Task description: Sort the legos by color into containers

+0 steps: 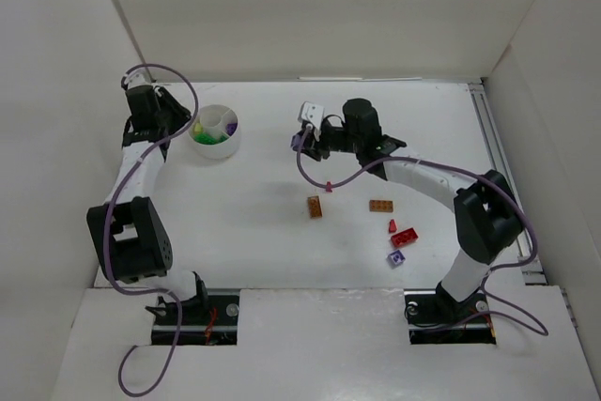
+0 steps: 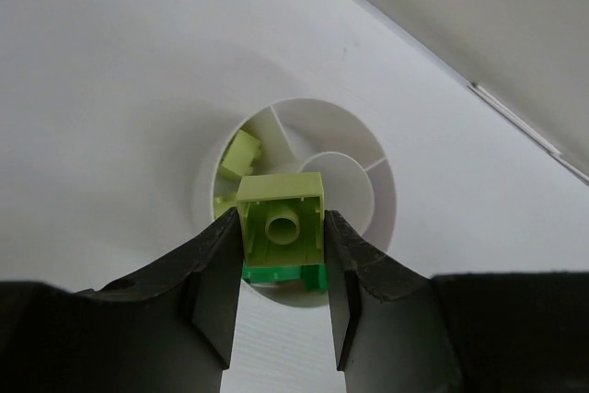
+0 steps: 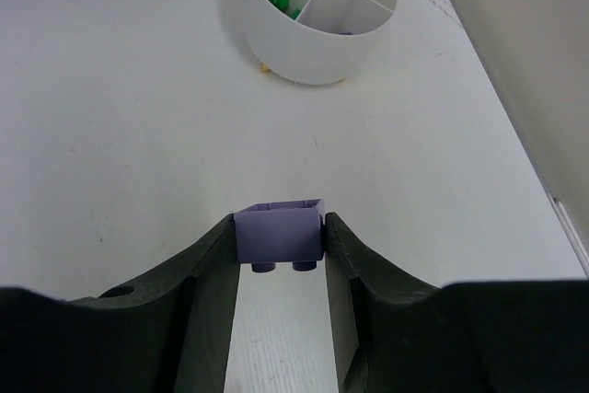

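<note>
My left gripper [image 2: 281, 232] is shut on a lime-yellow lego [image 2: 281, 213], held underside up just above the round white dish [image 2: 385, 202]. In the dish's compartments lie another lime lego [image 2: 241, 154] and a green one [image 2: 285, 274]. My right gripper [image 3: 279, 244] is shut on a pale purple lego [image 3: 279, 233], studs down, above the table and well short of the dish [image 3: 317, 48]. From above, the left gripper [image 1: 188, 125] is at the dish's [image 1: 228, 146] left rim. The right gripper [image 1: 302, 143] hangs to the dish's right.
Loose on the table lie an orange-brown lego [image 1: 315, 207], an orange one [image 1: 380, 206], three red ones [image 1: 392, 226] [image 1: 405, 238] and a purple one [image 1: 397, 257]. White walls close in the table at the back and both sides.
</note>
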Action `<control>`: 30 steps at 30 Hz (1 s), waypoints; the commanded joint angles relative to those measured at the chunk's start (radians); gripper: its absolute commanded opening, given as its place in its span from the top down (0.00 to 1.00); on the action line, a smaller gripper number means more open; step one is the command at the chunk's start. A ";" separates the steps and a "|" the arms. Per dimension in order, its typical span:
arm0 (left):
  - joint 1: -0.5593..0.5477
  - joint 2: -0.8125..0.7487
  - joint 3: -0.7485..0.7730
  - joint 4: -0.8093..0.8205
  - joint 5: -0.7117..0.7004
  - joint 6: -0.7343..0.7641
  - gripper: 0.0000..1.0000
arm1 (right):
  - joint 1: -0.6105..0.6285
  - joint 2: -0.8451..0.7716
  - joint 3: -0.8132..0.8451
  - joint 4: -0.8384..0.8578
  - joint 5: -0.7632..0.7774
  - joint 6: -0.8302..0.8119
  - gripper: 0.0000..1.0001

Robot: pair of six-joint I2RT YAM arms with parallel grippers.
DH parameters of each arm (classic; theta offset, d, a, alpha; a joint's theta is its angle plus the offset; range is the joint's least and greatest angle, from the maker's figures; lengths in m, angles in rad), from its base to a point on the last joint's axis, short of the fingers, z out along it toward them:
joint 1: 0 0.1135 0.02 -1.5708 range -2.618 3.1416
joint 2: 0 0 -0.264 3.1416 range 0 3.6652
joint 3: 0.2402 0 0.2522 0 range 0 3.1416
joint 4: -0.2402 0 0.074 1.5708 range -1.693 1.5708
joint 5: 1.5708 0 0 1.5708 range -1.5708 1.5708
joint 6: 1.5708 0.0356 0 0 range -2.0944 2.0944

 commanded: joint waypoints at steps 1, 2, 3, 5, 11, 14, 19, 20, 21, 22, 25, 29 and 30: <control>0.001 0.057 0.080 -0.023 -0.102 0.015 1.00 | -0.018 0.018 0.055 0.002 -0.020 0.021 0.90; 0.001 0.078 0.113 -0.050 -0.117 0.027 1.00 | -0.027 0.018 0.055 -0.008 -0.020 0.021 0.89; 0.001 0.116 0.129 -0.066 -0.143 0.027 1.00 | -0.027 0.029 0.055 -0.008 -0.020 0.021 0.89; 0.001 0.147 0.149 -0.075 -0.180 0.027 1.00 | -0.038 0.040 0.064 -0.020 -0.020 0.034 0.89; 0.001 0.190 0.149 -0.020 -0.065 0.072 1.00 | -0.048 0.059 0.064 -0.020 -0.020 0.043 0.89; 0.001 0.212 0.160 -0.020 -0.056 0.072 1.00 | -0.057 0.069 0.064 -0.020 -0.029 0.043 0.87; 0.001 0.248 0.190 -0.064 -0.033 0.081 0.92 | -0.067 0.078 0.064 -0.020 -0.038 0.052 0.87; 0.001 0.258 0.190 -0.064 -0.021 0.081 0.92 | -0.067 0.078 0.064 -0.020 -0.038 0.052 0.87; 0.001 0.258 0.190 -0.064 -0.020 0.081 0.92 | -0.067 0.078 0.064 -0.020 -0.038 0.052 0.87; 0.001 0.267 0.201 -0.064 -0.020 0.081 0.92 | -0.067 0.078 0.064 -0.020 -0.038 0.052 0.87; 0.001 0.276 0.210 -0.075 -0.010 0.081 0.83 | -0.067 0.078 0.064 -0.020 -0.038 0.052 0.87; 0.001 0.267 0.210 -0.075 -0.010 0.090 0.79 | -0.076 0.078 0.064 -0.020 -0.038 0.052 0.87; 0.001 0.267 0.210 -0.075 0.002 0.090 0.79 | -0.076 0.078 0.064 -0.020 -0.038 0.052 0.87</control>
